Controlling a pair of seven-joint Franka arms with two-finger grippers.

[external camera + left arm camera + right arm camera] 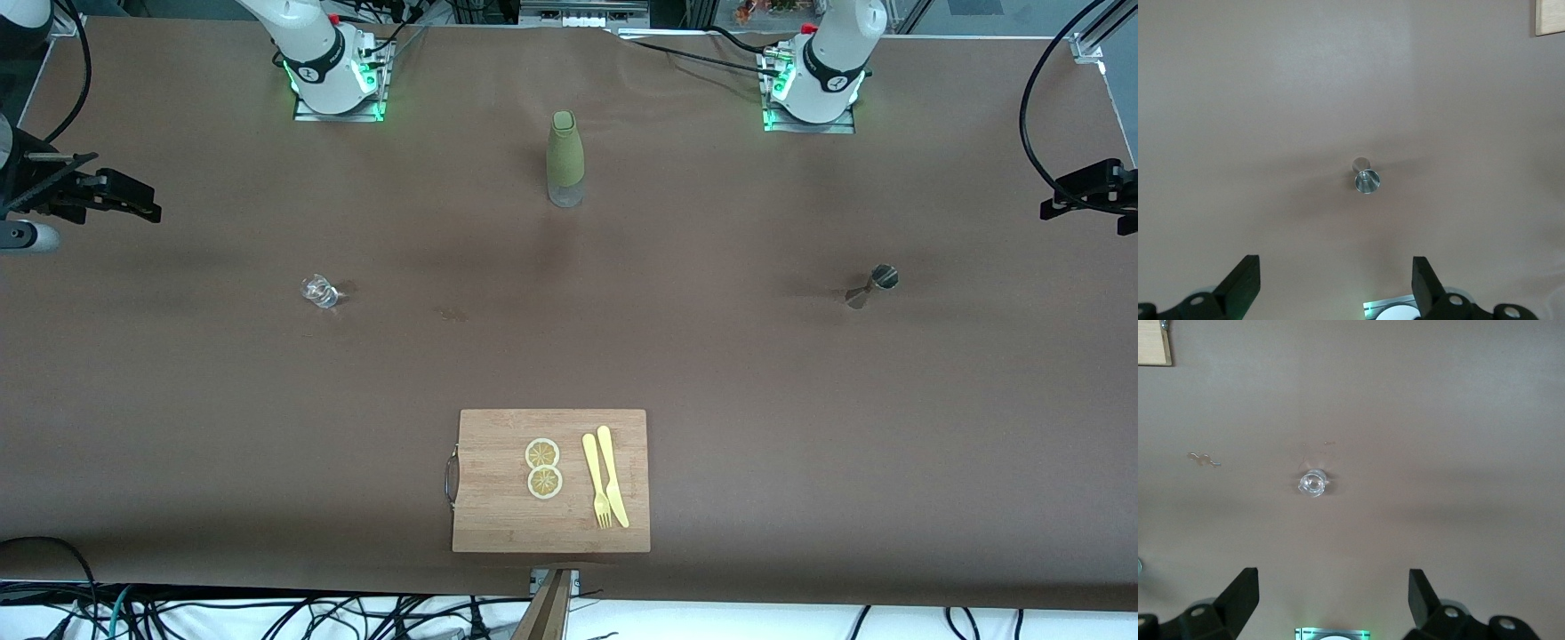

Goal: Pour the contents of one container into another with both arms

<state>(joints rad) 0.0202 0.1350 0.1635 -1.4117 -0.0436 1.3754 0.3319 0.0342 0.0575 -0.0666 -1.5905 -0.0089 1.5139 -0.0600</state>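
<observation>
The small silver jigger [876, 284] stands on the brown table toward the left arm's end. In the left wrist view the jigger [1366, 179] is seen from above, far below my left gripper [1336, 283], whose black fingers [1243, 283] stand wide apart with nothing between them. The tiny clear glass tumbler [319, 292] sits toward the right arm's end. My right gripper [1331, 600] hangs high over the tumbler [1313, 483], open and empty. Both grippers show in the front view; the arms' bases appear there too.
A tall olive-green bottle [564, 160] stands midway between the two bases. A wooden cutting board [498, 507] with two lemon slices [543, 467], a yellow fork [596, 484] and a knife [613, 484] lies near the front camera. My black grippers [1093, 197] stick in at both table ends.
</observation>
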